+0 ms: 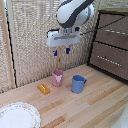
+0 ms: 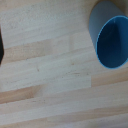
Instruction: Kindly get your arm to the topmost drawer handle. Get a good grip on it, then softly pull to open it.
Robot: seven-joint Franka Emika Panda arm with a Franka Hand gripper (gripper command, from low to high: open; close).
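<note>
- Bulky glossy white arm (image 1: 75,12) hangs over the pale wooden bench (image 1: 95,107), blue-tipped claw (image 1: 61,51) released, holding nothing.
- Slim silvery handle (image 1: 116,32) on the dark brown topmost drawer (image 1: 114,34) sits well apart, at the exterior view's right.
- Swinging across low risks clipping the blue cup (image 1: 78,83) or pink cup (image 1: 58,77).

no text, label, brand, number or sign can be read in either view. the pink cup (image 1: 58,77) bears a pale mark on its side, too blurred to make out as any letter or logo.
</note>
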